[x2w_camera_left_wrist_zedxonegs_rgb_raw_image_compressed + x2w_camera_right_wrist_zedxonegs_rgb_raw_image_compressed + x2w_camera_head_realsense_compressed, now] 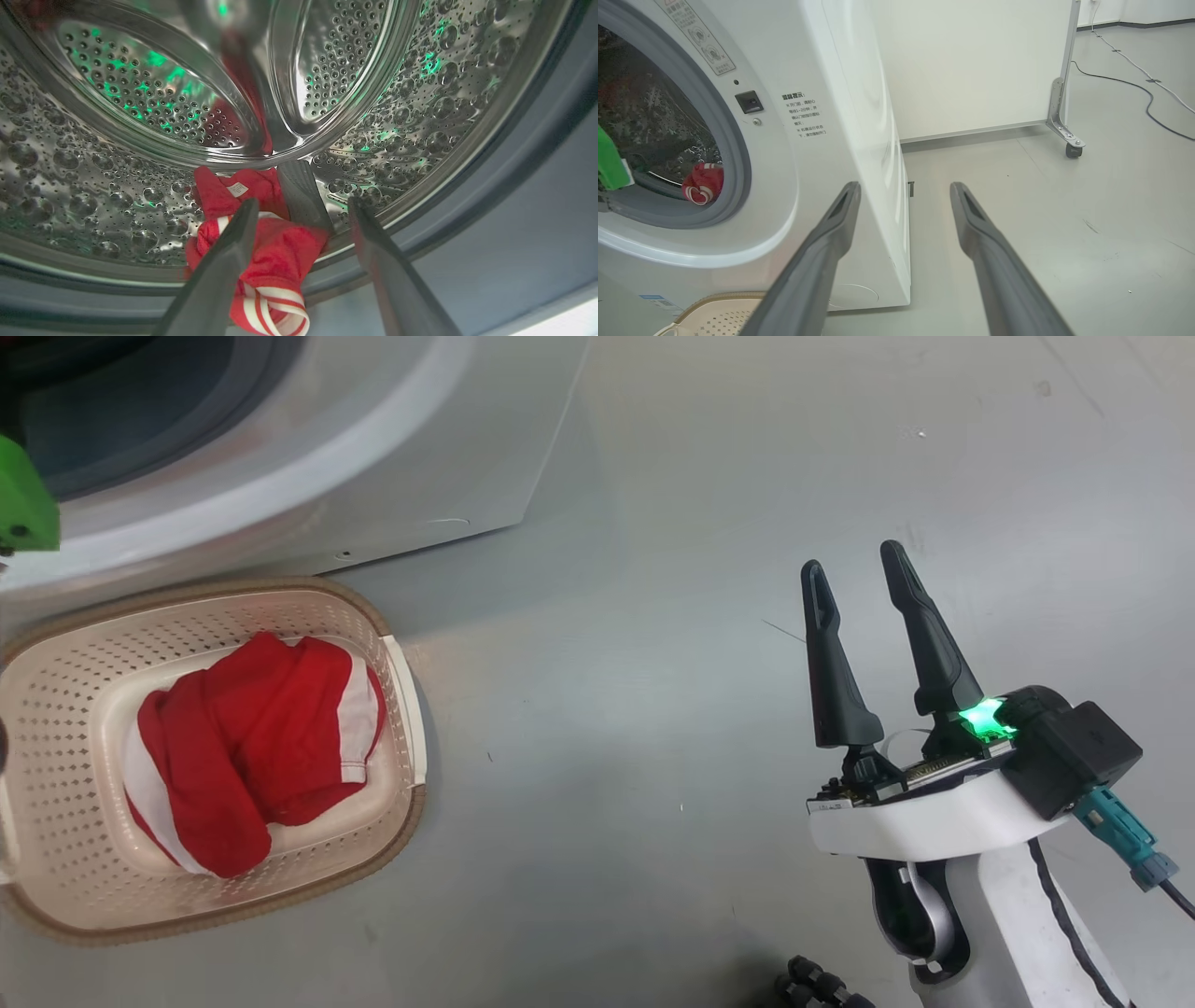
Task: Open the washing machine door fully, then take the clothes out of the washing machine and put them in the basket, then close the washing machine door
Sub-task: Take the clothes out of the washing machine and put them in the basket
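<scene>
The white washing machine [373, 457] stands at the upper left, its port [733, 154] uncovered; the washing machine door is out of view. In the cream basket [280, 586] on the floor before it lies one heap of red-and-white clothes [252, 728]. More red clothes [280, 252] with a striped band lie at the steel drum's [93, 186] front lip, and appear again [703, 183] in the right wrist view. My left gripper [303, 201] is open inside the port, its left finger in front of that garment. My right gripper [851, 560] hangs open over bare floor, right of the machine.
Grey floor [653, 709] spreads to the right of the basket and machine. A white panel [971, 70] on a castered foot [1073, 150] stands behind the machine. A dark cable [1134, 84] runs across the floor at the far right.
</scene>
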{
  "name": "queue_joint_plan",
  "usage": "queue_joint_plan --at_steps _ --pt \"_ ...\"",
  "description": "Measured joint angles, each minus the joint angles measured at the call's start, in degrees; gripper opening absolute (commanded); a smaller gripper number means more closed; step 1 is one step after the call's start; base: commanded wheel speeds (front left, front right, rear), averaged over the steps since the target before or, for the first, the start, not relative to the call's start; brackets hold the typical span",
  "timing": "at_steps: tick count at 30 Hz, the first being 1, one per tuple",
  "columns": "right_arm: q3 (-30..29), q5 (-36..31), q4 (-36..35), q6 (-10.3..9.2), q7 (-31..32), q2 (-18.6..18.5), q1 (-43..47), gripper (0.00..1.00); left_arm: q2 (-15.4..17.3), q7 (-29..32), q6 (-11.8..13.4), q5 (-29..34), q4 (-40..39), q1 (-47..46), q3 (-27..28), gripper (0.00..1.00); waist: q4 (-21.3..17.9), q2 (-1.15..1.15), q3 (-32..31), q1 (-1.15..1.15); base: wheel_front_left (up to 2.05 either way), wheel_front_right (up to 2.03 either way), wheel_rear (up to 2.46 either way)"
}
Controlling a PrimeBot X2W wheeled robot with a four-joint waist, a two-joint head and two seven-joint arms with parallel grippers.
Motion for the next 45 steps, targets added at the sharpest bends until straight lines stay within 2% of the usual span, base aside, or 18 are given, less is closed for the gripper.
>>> queue_joint_plan --at_steps 5,12,22,34,42,43,44,45 --pt "0.78 0.92 0.67 -0.21 0.00 0.01 -0.75 1.00 3.27 5.77 -1.20 1.69 1.83 -4.53 -1.00 1.00 -1.53 0.00 1.09 0.00 0.00 0.00 0.00" --pt "2.35 2.10 1.59 -0.26 0.00 0.00 -2.13 1.00 6.03 13.37 -2.34 2.31 5.14 -9.32 -1.55 1.00 -3.38 0.00 1.92 0.00 0.00 0.00 0.00" --pt "3.13 3.57 1.99 -0.29 0.00 0.00 -2.40 1.00 8.40 22.82 -4.09 4.15 8.94 -14.03 -3.86 1.00 -5.07 0.00 2.36 0.00 0.00 0.00 0.00" --pt "3.50 5.09 2.15 -0.77 0.00 0.02 -3.46 1.00 10.96 29.55 -4.34 4.98 12.50 -16.36 -4.38 1.00 -6.51 0.00 3.67 0.00 0.00 0.00 0.00" --pt "3.44 5.47 2.16 -0.77 0.00 0.02 -4.46 1.00 11.04 31.85 -4.30 4.97 14.81 -16.45 -3.78 0.99 -7.03 0.00 4.58 0.00 0.00 0.00 0.00" --pt "3.43 5.48 2.18 -0.77 0.00 0.02 -4.58 1.00 11.04 32.43 -4.20 4.97 15.18 -16.45 -3.49 0.78 -7.08 0.00 4.67 0.00 0.00 0.00 0.00" --pt "3.43 5.48 2.18 -0.77 0.00 0.02 -4.58 1.00 11.02 32.56 -4.15 4.93 15.32 -16.45 -3.35 0.65 -7.10 0.00 4.71 0.00 0.00 0.00 0.00" --pt "3.42 5.48 2.18 -0.77 0.00 0.02 -4.58 1.00 10.99 32.72 -3.92 4.79 15.47 -16.45 -3.20 0.45 -7.11 0.00 4.75 0.00 0.00 0.00 0.00"
